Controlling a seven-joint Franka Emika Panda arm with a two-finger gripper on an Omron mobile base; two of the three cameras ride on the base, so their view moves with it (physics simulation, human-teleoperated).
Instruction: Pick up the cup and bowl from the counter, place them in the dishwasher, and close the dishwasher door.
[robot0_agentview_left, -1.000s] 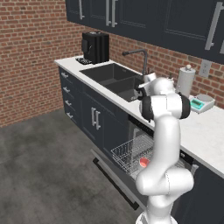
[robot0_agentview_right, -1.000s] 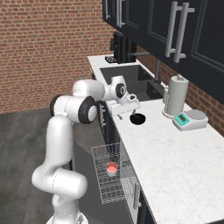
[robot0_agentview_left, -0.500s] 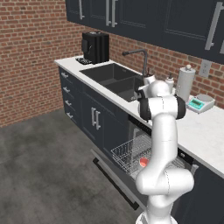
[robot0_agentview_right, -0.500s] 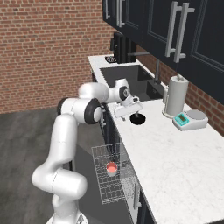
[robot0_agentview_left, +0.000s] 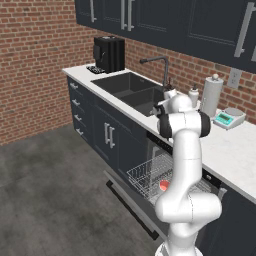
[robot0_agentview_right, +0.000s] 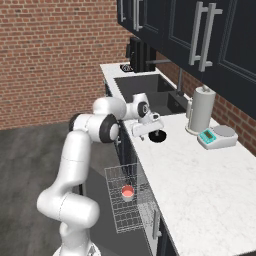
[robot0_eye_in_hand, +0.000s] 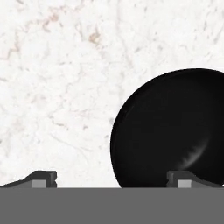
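Bowl (robot0_eye_in_hand: 170, 131) is seen on the white table (robot0_eye_in_hand: 57, 65) at about 4 o'clock in the hand view, with the jaws spread wide and empty, one tip over its near rim. It is judged light, rigid and smooth, likely slippery. A rim pinch, one finger inside, one outside, is preferred.

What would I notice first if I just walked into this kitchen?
The big white robot arm, bending over the counter, with its gripper open just above a small black bowl. Below it, the dishwasher door hangs open, and a cup with a pink inside sits in the wire rack.
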